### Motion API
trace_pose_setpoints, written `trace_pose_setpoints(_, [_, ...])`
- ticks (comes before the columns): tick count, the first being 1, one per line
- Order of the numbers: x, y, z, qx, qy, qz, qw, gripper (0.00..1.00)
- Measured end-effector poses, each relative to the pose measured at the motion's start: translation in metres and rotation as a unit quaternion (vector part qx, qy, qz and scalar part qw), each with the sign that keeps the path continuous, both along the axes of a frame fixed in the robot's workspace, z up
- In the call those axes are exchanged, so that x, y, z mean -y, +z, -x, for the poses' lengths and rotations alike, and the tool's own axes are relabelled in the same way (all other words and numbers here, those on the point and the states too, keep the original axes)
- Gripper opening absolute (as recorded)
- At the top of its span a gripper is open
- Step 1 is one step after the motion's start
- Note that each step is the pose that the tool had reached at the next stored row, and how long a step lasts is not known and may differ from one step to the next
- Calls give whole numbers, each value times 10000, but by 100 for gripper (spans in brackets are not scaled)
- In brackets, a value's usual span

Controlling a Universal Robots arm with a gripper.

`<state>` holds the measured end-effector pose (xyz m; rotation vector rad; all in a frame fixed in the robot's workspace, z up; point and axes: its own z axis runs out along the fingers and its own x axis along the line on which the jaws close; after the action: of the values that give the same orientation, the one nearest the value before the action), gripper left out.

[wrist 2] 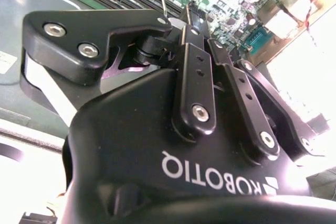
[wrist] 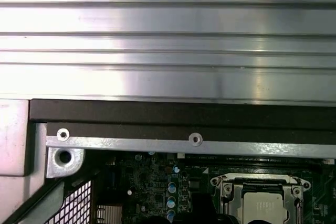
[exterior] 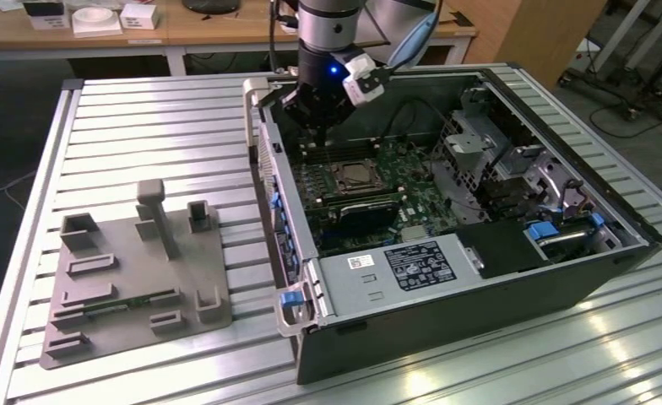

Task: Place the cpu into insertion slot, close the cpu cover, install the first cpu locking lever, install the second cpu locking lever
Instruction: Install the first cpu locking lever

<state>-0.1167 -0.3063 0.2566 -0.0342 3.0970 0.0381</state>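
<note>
A ribbed metal surface [exterior: 139,126] carried an open computer case [exterior: 601,270], a grey fixture block [exterior: 134,283] beside it, wooden desks behind. Inside the case, the cpu [wrist: 266,206] sat in the insertion slot [exterior: 357,177], the cpu cover [wrist: 261,184] framing it. The claw [exterior: 312,126] hung above the slot; it was shut.

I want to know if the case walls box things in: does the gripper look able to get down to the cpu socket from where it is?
Probably yes. The gripper hangs inside the open computer case, just beyond the insertion slot, with nothing visible over the socket.
</note>
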Motion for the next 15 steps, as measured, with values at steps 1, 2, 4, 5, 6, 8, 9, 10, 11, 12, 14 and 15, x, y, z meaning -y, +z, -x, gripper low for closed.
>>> trace_pose_setpoints(1, [-2,0,0,0,0,0,10000,11])
trace_pose_setpoints(2, [-4,0,0,0,1,0,10000,11])
trace_pose_setpoints(4, [-10,0,-3,0,1,0,10000,11])
trace_pose_setpoints(5, [-14,-1,-5,0,0,0,10000,11])
trace_pose_setpoints(6, [-18,-1,-8,0,0,0,10000,11])
trace_pose_setpoints(8, [-25,-1,-16,0,0,0,10000,11])
trace_pose_setpoints(9, [-28,-1,-22,0,0,0,10000,11])
trace_pose_setpoints(10, [-29,-2,-29,0,0,0,10000,11])
trace_pose_setpoints(11, [-31,-2,-37,0,0,0,10000,11])
trace_pose_setpoints(12, [-31,-2,-46,0,0,0,10000,11])
trace_pose_setpoints(14, [-31,-2,-69,0,0,0,10000,11])
trace_pose_setpoints(15, [-31,-3,-80,0,0,0,10000,11])
